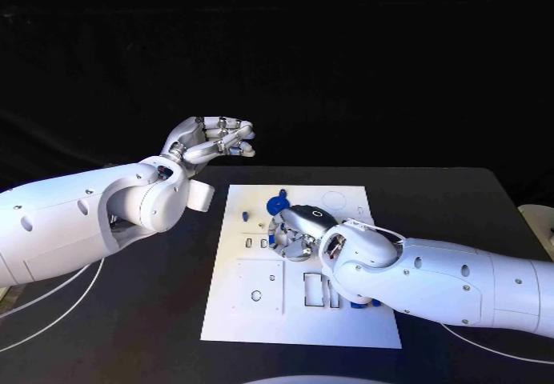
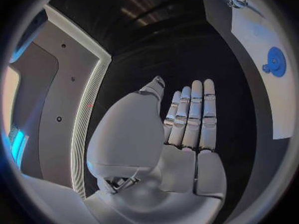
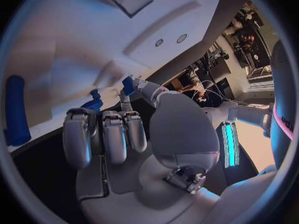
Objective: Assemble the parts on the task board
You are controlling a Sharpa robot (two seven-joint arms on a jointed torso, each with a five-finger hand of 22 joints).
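Note:
The white task board lies mid-table, also seen from the left wrist and right wrist. My right hand hovers palm-down over the board's middle. Its thumb and one finger meet on a small blue part, with the other fingers curled beside it. Another blue part stands just behind them. A blue disc sits near the board's far edge. My left hand is raised off the board's far-left corner, fingers bent and holding nothing.
A small blue peg stands on the board's left side. A long blue bar lies on the board, and blue pieces show under my right forearm. Rectangular slots are cut into the board's near half.

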